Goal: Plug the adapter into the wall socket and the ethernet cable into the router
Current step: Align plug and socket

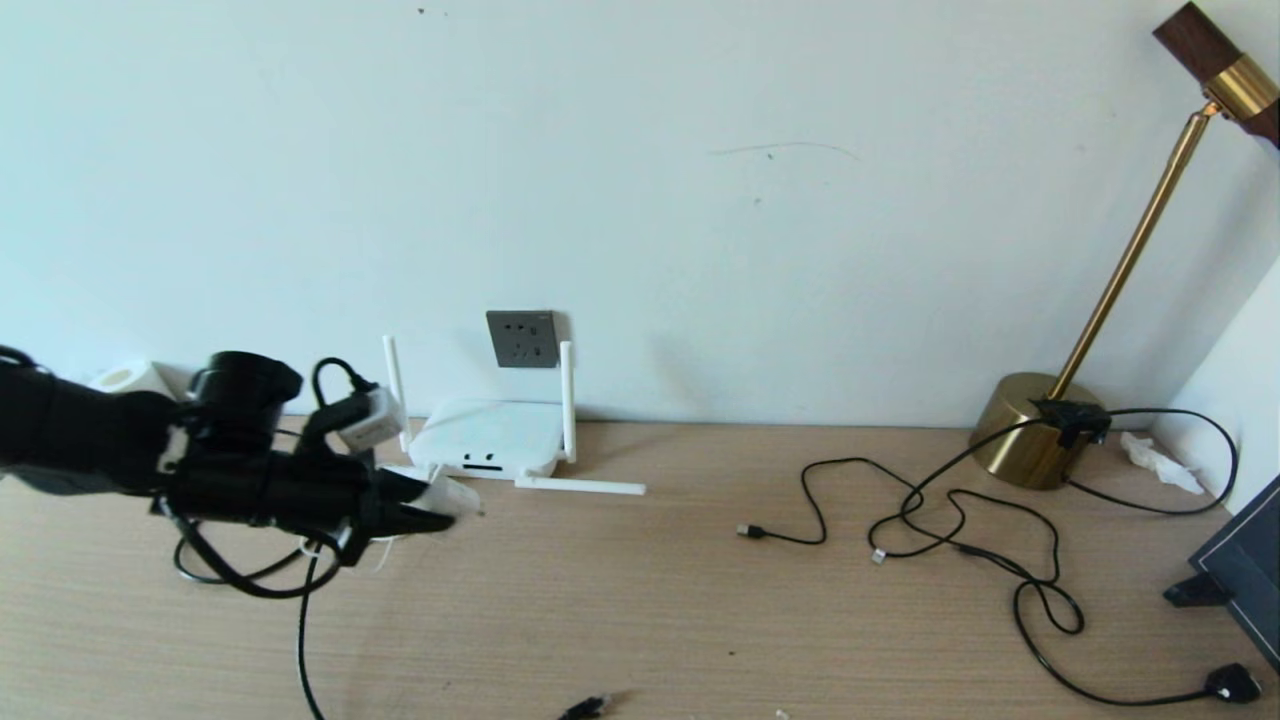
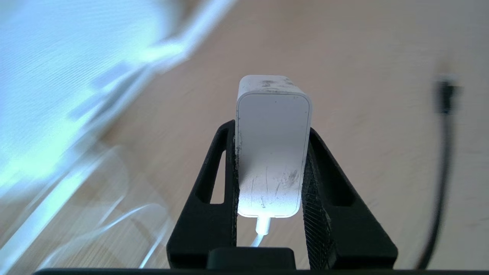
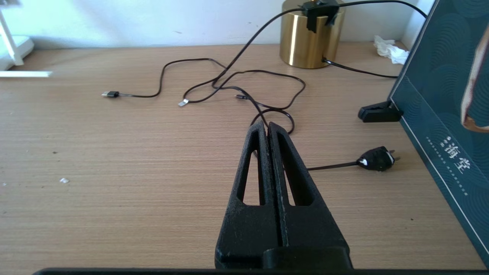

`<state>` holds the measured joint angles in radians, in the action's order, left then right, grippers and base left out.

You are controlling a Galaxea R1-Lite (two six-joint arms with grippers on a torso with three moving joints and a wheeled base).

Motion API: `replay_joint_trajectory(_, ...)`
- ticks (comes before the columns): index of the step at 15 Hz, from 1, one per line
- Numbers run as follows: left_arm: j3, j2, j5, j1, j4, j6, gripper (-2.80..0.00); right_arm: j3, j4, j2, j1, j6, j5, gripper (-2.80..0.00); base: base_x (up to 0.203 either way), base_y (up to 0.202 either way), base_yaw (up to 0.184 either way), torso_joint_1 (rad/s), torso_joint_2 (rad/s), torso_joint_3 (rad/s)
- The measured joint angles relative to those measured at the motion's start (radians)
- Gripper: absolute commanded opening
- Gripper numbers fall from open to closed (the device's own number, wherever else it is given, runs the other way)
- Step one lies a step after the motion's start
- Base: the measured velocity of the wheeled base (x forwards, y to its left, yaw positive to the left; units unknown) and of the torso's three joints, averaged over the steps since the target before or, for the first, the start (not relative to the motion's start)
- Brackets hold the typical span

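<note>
My left gripper (image 1: 432, 508) is shut on the adapter (image 1: 452, 494), a small white block, just in front of the router (image 1: 490, 438). In the left wrist view the adapter (image 2: 273, 145) sits upright between the black fingers (image 2: 206, 198), its thin white cord (image 2: 263, 228) trailing back. The router is flat and white, with stick antennas, and stands against the wall below the dark grey wall socket (image 1: 522, 338). The ethernet cable plug tip (image 1: 590, 706) lies at the table's front edge; the same black ethernet cable (image 2: 443, 152) lies beside the gripper. My right gripper (image 3: 266, 126) hangs shut and empty over the table.
Thin black USB cables (image 1: 960, 520) sprawl across the right half of the table. A gold lamp base (image 1: 1025, 432) stands at the back right, with a black mains plug (image 1: 1232, 683), a dark board (image 1: 1245, 570) and a tissue (image 1: 1160, 462) nearby. A white paper roll (image 1: 130, 378) is at the back left.
</note>
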<state>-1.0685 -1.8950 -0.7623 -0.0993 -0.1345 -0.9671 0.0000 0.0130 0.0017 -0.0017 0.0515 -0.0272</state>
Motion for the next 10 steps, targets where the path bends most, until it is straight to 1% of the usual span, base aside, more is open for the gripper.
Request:
replay_joint_trajectory(1,0.004,0.019,-0.011,-0.075,0.023,0.023,-2.8,0.0,0.0,0.0,0.0,0.0,0.0,-2.8,0.0,0.0,0.0,0.0,0.0,0.0)
replay_joint_trajectory(2,0.004,0.038,-0.019,-0.148,0.053,0.071,-2.8,0.0,0.0,0.0,0.0,0.0,0.0,-2.8,0.0,0.0,0.0,0.0,0.0,0.0)
replay_joint_trajectory(3,0.003,0.059,-0.025,-0.2,0.075,0.145,-2.8,0.0,0.0,0.0,0.0,0.0,0.0,-2.8,0.0,0.0,0.0,0.0,0.0,0.0)
replay_joint_trajectory(4,-0.001,0.087,-0.035,-0.236,0.09,0.256,-2.8,0.0,0.0,0.0,0.0,0.0,0.0,-2.8,0.0,0.0,0.0,0.0,0.0,0.0)
replay_joint_trajectory(5,-0.004,0.119,-0.05,-0.256,0.095,0.378,-2.8,0.0,0.0,0.0,0.0,0.0,0.0,-2.8,0.0,0.0,0.0,0.0,0.0,0.0)
replay_joint_trajectory(6,-0.006,0.153,-0.067,-0.268,0.1,0.511,-2.8,0.0,0.0,0.0,0.0,0.0,0.0,-2.8,0.0,0.0,0.0,0.0,0.0,0.0)
replay_joint_trajectory(7,-0.006,0.189,-0.079,-0.274,0.103,0.662,-2.8,0.0,0.0,0.0,0.0,0.0,0.0,-2.8,0.0,0.0,0.0,0.0,0.0,0.0)
replay_joint_trajectory(8,-0.001,0.221,-0.084,-0.265,0.107,0.804,-2.8,0.0,0.0,0.0,0.0,0.0,0.0,-2.8,0.0,0.0,0.0,0.0,0.0,0.0)
replay_joint_trajectory(9,0.005,0.252,-0.085,-0.233,0.113,0.954,-2.8,0.0,0.0,0.0,0.0,0.001,0.0,-2.8,0.0,0.0,0.0,0.0,0.0,0.0)
replay_joint_trajectory(10,0.018,0.276,-0.07,-0.181,0.135,1.086,-2.8,0.0,0.0,0.0,0.0,0.0,0.0,-2.8,0.0,0.0,0.0,0.0,0.0,0.0)
